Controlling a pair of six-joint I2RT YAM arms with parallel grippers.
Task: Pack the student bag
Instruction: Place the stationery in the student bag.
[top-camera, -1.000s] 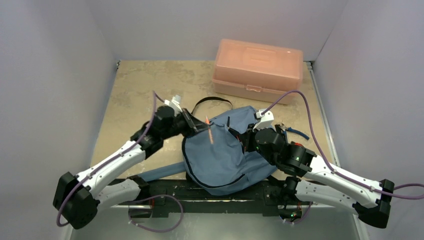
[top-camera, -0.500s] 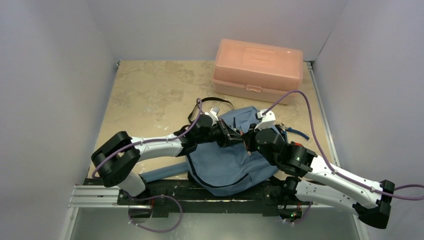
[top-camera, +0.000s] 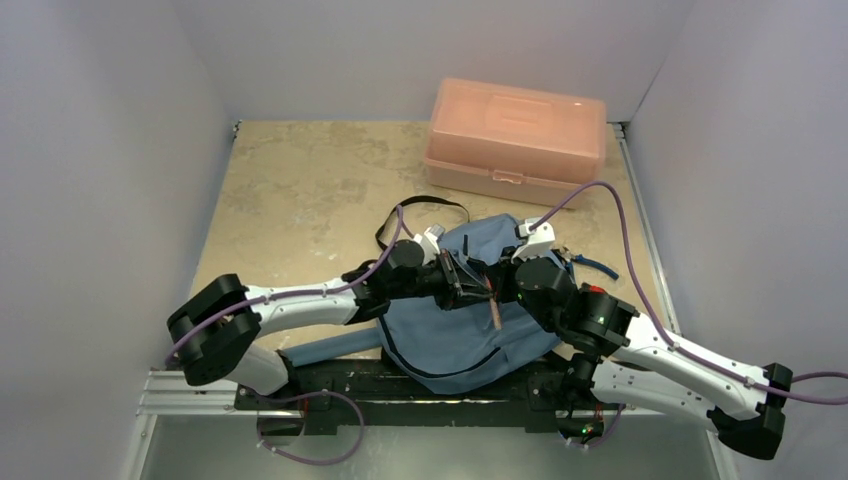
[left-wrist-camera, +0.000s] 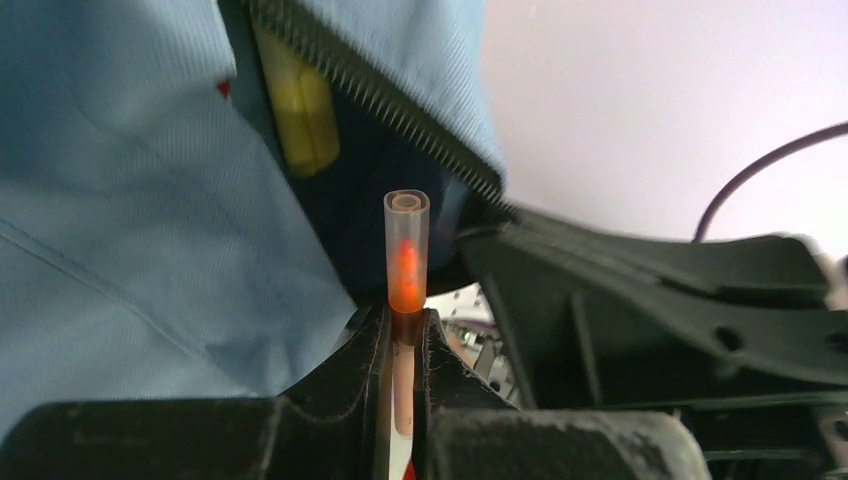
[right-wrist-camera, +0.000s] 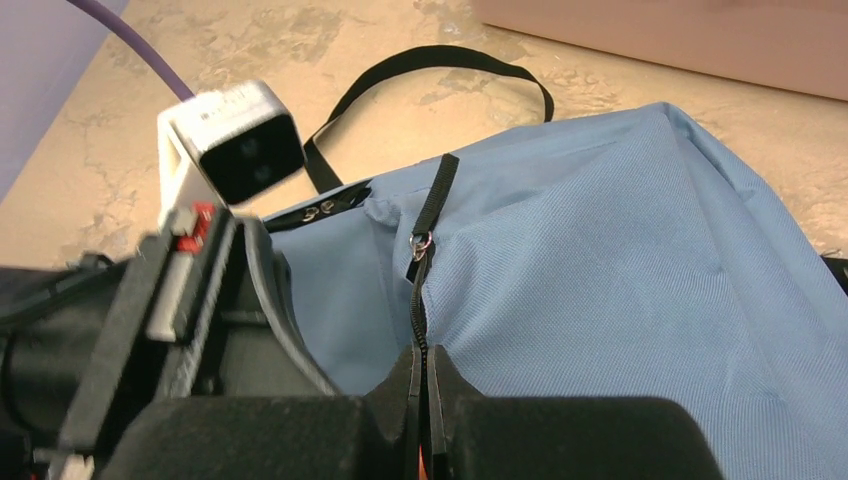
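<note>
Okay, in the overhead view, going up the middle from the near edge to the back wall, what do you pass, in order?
Black base rail → student bag → black strap loop → salmon-pink plastic box.

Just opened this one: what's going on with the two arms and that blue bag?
The robot is packing the bag. The right claw pinches the bag's zipper edge, holding the opening up. The left claw grips a clear-capped orange pen, pointed at the mouth of the open zipper. A yellow item already lies inside. The pink box sits shut behind the bag.
</note>
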